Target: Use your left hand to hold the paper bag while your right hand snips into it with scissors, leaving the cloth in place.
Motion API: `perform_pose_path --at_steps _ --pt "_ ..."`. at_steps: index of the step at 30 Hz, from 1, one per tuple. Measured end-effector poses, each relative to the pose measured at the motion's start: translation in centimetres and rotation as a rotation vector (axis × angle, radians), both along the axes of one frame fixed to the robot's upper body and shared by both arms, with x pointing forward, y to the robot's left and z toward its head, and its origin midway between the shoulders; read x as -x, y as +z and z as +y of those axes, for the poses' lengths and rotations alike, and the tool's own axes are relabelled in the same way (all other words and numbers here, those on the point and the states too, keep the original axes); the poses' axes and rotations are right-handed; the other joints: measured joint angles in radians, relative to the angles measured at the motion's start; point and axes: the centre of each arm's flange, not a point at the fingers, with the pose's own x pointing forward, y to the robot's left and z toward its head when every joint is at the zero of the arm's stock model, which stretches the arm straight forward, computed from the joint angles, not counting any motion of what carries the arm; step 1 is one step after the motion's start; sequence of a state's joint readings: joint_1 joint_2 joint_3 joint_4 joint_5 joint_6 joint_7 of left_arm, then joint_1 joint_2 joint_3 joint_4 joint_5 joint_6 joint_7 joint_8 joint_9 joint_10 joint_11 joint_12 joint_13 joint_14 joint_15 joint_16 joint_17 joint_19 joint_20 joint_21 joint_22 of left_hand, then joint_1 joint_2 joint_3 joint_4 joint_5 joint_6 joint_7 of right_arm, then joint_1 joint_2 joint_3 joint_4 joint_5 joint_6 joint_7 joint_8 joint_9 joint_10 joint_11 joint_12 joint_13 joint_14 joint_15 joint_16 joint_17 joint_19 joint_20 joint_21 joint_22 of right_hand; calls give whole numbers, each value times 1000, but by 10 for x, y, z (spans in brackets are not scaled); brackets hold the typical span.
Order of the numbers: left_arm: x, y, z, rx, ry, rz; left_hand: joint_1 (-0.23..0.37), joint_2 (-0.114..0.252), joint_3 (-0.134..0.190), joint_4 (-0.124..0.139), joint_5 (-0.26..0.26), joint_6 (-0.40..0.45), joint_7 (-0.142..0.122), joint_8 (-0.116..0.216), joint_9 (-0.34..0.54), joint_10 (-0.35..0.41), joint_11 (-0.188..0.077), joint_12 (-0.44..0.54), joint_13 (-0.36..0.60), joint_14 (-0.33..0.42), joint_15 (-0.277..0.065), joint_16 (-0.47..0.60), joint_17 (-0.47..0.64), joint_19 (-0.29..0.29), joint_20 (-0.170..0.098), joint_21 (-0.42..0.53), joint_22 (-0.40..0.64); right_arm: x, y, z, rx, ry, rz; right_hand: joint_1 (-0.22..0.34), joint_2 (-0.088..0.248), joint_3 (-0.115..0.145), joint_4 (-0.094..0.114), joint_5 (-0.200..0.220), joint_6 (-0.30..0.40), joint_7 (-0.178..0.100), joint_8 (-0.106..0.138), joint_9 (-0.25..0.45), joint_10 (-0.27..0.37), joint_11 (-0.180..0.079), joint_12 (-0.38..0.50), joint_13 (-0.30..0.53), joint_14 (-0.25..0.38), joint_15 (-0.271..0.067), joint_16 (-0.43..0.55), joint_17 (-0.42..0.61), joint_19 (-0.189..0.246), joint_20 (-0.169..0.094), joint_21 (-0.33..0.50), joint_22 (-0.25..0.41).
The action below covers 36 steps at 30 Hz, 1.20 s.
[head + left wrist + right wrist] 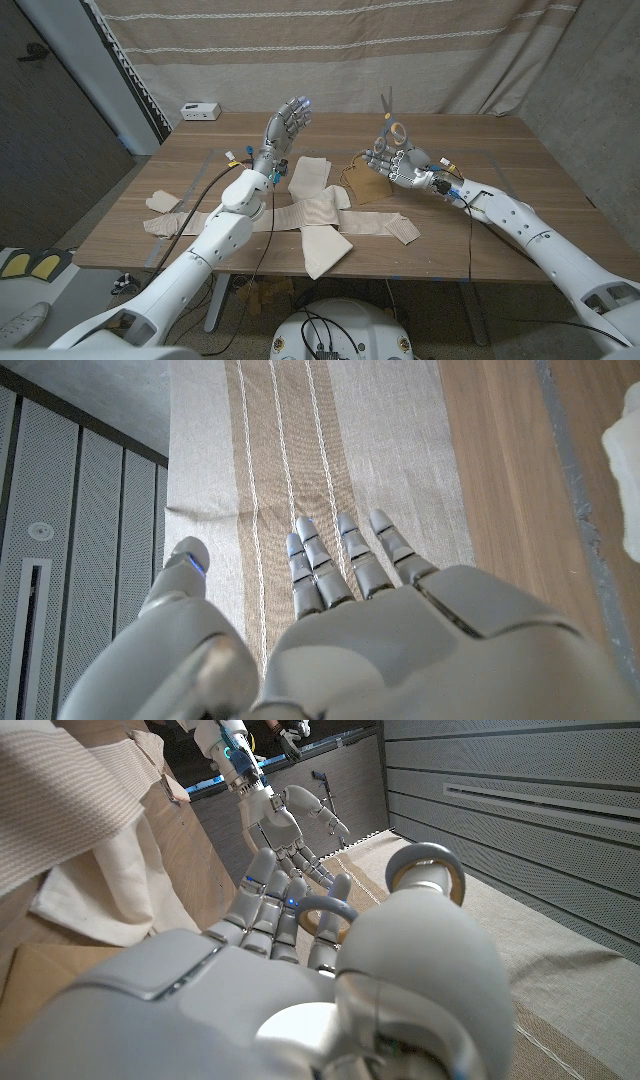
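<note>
The brown paper bag [366, 182] lies flat on the table's middle, partly under my right hand [394, 161]. That hand hovers well above the bag and grips grey-handled scissors [388, 112], blades pointing straight up; their ring handles [426, 872] sit around its fingers. My left hand [288, 122] is raised above the table left of the bag, fingers apart and pointing forward, holding nothing; the left wrist view shows its fingers [340, 555] spread against the curtain. A pale cloth [309, 176] lies beside the bag, between the two hands. The bag's brown edge [55, 970] shows beneath my right hand.
More beige cloth pieces lie across the table: a long one [316, 214] in the middle, one hanging over the front edge [326, 252], a ribbed one [402, 228] at the right, smaller ones [164, 202] at the left. A white box [200, 110] stands at the back left corner.
</note>
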State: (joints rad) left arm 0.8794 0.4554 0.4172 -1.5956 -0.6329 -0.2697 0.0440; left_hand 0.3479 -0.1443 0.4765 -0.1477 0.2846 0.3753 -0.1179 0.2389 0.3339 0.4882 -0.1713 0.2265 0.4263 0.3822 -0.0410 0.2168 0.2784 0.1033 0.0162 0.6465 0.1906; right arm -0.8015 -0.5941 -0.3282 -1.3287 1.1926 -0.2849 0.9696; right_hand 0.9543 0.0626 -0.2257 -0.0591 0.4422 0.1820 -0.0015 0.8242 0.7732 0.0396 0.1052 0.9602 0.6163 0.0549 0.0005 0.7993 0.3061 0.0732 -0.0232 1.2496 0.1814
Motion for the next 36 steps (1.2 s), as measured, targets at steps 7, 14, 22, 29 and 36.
perform_pose_path --at_steps 7,14,22,29,36 --pt "0 6 -2 -56 25 13 0 0 0 0 -3 5 6 0 -7 -22 8 -8 -6 -14 0 0 -4 0 0 -7 0 4 0 -2 -14 -3 -11 0 0 0 0 0 0 0 0 0 9 2 -2 2 0 0 0 -5 4 4 0 0" --pt "1 10 -9 -146 44 54 7 7 0 0 -7 9 28 0 -14 -38 16 -16 -14 -34 -2 -8 -9 0 0 -8 0 8 0 -3 -28 -3 -25 5 5 0 0 6 5 5 0 2 13 2 -2 3 0 0 0 -9 9 9 0 0" --pt "4 17 -13 -237 90 82 12 12 0 0 -11 27 34 6 -23 -39 18 -16 -18 -36 0 -8 -14 5 5 -8 0 12 0 -3 -40 1 -45 29 28 21 -20 14 5 5 1 7 18 3 3 2 -5 5 0 -18 9 9 -4 0" --pt "6 20 -16 -299 126 99 12 12 4 -4 -11 38 35 6 -25 -44 24 -16 -23 -36 0 -8 -19 6 6 -12 0 13 0 -4 -44 4 -61 44 14 15 -26 14 -6 -6 -8 5 5 -9 -1 4 -10 1 -4 -28 0 0 -10 0" --pt "6 19 -16 -352 167 108 26 9 6 -6 -19 70 34 13 -32 -39 29 -16 -28 -36 0 -8 -23 13 12 -15 0 14 1 -4 -44 6 -71 48 10 15 -26 14 -6 -6 -9 0 1 -12 -5 7 -20 1 -5 -33 0 0 -15 0"
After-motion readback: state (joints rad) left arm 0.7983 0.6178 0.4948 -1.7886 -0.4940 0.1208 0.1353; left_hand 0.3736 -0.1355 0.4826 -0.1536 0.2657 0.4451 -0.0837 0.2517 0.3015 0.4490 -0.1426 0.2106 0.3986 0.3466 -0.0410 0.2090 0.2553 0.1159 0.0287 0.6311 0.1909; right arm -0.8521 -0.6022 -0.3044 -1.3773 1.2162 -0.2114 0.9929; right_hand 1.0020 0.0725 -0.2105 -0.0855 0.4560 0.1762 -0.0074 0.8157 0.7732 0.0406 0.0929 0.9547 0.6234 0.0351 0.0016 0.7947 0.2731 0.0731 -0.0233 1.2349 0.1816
